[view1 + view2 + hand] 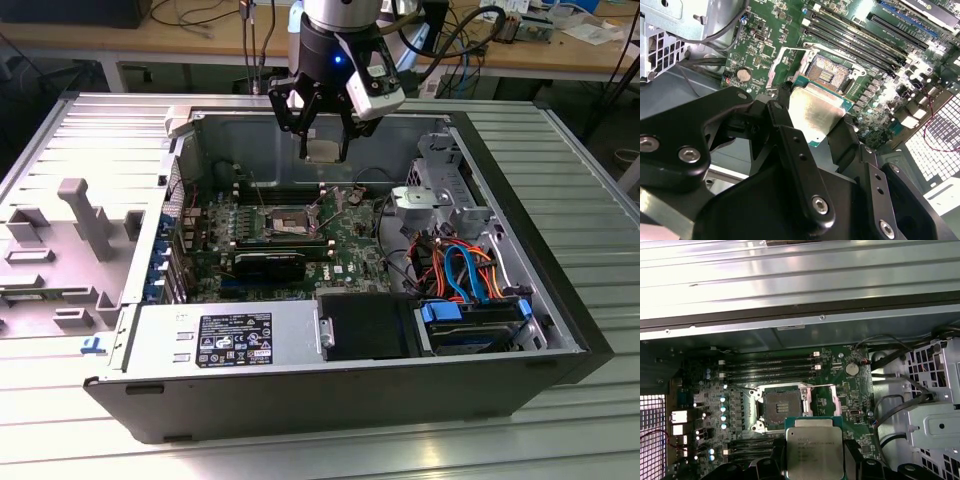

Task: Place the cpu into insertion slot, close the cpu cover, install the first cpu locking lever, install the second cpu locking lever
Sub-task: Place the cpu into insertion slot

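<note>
My gripper (323,153) hangs above the open computer case, shut on the cpu (324,148), a small square chip with a silvery face. In both wrist views the cpu (815,107) (814,447) sits between the black fingers (781,117), well above the board. The insertion slot (290,222) (827,75) (781,404) lies open below, its dark centre bare, on the green circuit board (350,245). The cpu cover (781,62) (823,401), a silvery frame plate, stands swung up beside the slot. The chip is above the slot, offset to one side and not touching it.
Long black memory slots (770,365) (855,40) run beside the socket. A black fan shroud (365,325), a power supply (225,340), a drive cage (440,185) and coloured cables (460,265) fill the case. A grey plastic part (85,215) lies on the exterior view's left.
</note>
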Controlling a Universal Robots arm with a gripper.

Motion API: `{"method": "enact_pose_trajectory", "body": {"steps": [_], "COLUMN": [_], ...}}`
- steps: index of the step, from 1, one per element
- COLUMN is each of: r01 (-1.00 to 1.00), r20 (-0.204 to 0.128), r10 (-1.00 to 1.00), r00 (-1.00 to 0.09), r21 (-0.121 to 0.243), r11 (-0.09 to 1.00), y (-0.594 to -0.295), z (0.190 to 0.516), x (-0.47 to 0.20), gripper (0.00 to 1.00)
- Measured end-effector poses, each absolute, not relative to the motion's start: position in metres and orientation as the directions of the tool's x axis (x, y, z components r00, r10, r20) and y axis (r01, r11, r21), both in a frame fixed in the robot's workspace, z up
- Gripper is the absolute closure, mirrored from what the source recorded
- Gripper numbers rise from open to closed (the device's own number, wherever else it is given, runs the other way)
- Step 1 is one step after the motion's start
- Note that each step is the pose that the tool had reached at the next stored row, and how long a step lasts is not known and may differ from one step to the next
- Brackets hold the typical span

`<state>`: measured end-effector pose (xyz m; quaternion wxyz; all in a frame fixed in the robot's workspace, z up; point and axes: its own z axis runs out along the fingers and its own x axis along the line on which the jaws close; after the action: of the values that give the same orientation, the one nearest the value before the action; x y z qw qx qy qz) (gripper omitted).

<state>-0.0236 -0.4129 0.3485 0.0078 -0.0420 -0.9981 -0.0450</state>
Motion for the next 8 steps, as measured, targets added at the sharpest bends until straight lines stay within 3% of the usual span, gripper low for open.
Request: {"method": "enact_pose_trajectory", "body": {"steps": [8], "r01": [0.092], "r20": [0.019], "r10": [0.091], "r00": [-0.996], "r21": [0.089], "r11": [0.992], "y": [-0.4131], "z": [0.3485], "x": [-0.0236], "gripper": [0.45]}}
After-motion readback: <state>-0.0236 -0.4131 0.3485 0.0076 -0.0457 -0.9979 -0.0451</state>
